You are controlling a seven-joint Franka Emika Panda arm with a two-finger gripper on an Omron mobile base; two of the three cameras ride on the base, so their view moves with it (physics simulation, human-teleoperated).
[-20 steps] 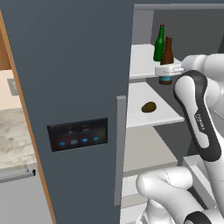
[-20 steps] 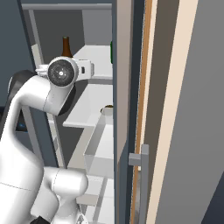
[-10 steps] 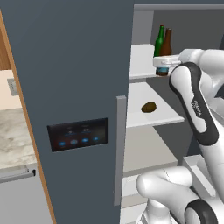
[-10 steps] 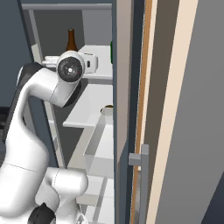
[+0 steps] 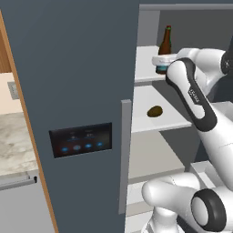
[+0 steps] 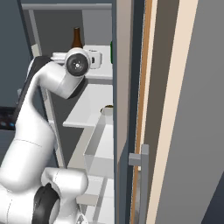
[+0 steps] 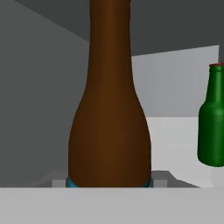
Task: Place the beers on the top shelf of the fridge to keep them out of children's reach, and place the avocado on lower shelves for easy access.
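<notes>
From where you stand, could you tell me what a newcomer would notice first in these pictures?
First, the brown bottle, upright and close in the hand view, with the gripper shut on its lower body at the top shelf of the open fridge. Next, the green bottle standing farther back on that shelf. Then the avocado, alone on the shelf below.

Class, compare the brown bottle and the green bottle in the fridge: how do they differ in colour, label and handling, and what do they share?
The brown bottle is dark brown with a teal band low on its body; the green bottle is plain green with a red cap. The brown bottle sits close between the gripper fingers, apparently gripped; the green bottle stands free beside it, untouched. Both are upright, slim and long-necked, inside the fridge.
</notes>
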